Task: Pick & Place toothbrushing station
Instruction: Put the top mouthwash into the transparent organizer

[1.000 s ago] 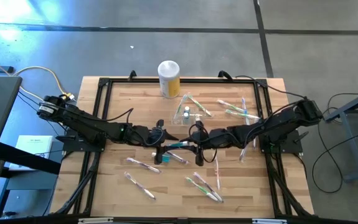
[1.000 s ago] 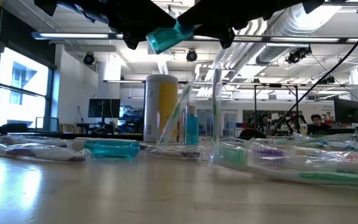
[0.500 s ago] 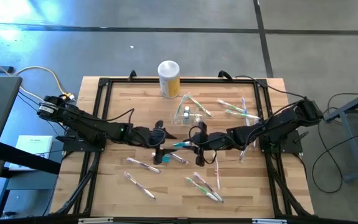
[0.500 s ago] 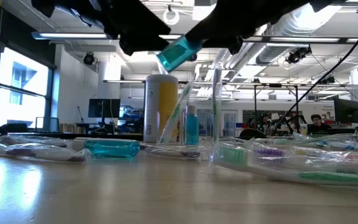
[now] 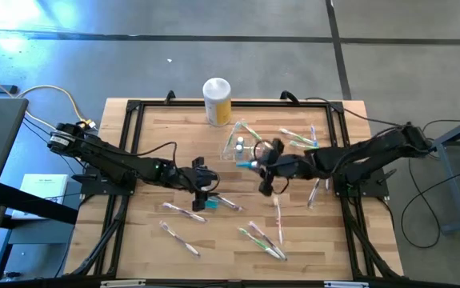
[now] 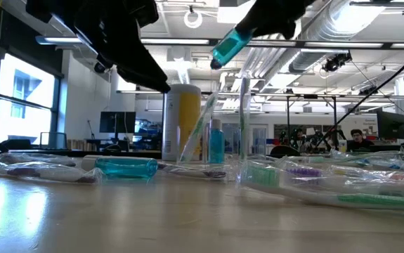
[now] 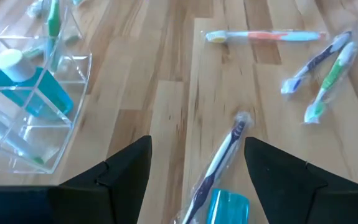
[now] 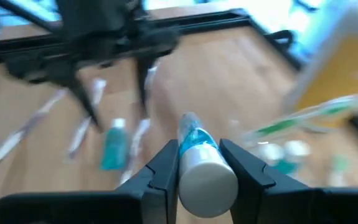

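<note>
The right gripper [image 8: 198, 163] is closed on a small teal-blue tube with a white cap [image 8: 198, 158], held above the table just right of the toothbrushing station, a small clear plastic compartmented holder [image 5: 240, 146]. The tube slants downward, pointing left toward the holder. The holder stands upright on the wooden table [image 5: 174, 144], right of centre on the far half, near a yellow canister with a white lid [image 5: 217, 101], its contents pointing upward. The left gripper [image 7: 194, 171] hangs partly open and empty over a second teal tube [image 7: 228, 207] lying on the table.
</note>
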